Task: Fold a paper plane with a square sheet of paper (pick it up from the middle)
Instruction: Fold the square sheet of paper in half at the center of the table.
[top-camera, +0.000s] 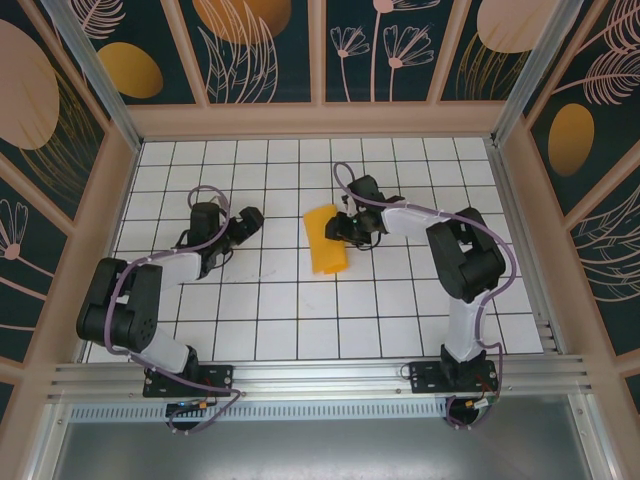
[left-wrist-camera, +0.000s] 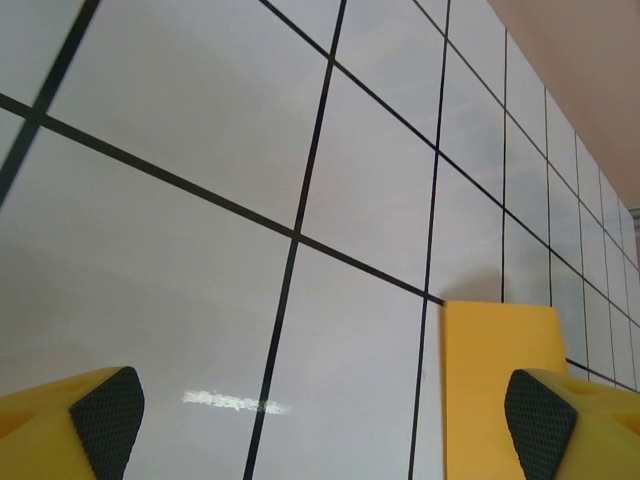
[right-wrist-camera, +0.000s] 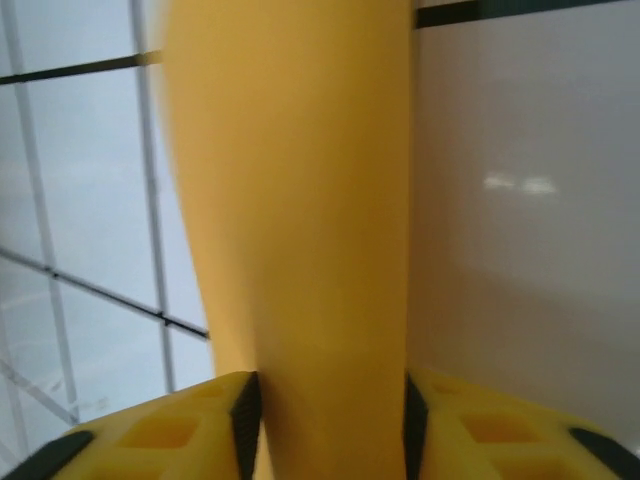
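Note:
The square sheet of paper (top-camera: 325, 243) lies mid-table as an orange-yellow folded strip, long side running front to back. My right gripper (top-camera: 341, 228) is at its right edge. In the right wrist view the paper (right-wrist-camera: 300, 200) bulges up between the two pads, touching both, but the right gripper (right-wrist-camera: 325, 415) is opening around it. My left gripper (top-camera: 251, 219) hovers a tile or so left of the paper, wide open with nothing between its fingers (left-wrist-camera: 105, 410). In the left wrist view the paper's corner (left-wrist-camera: 495, 365) shows beside the right finger, with the left gripper (left-wrist-camera: 325, 410) over bare tile. A paper plane is out of view.
The white tiled table (top-camera: 300, 320) is ringed by a low wooden rim and patterned walls (top-camera: 130, 70). Both arm bases (top-camera: 190, 380) sit at the near edge. A small scuff mark (left-wrist-camera: 235, 402) shows on the tile under the left gripper.

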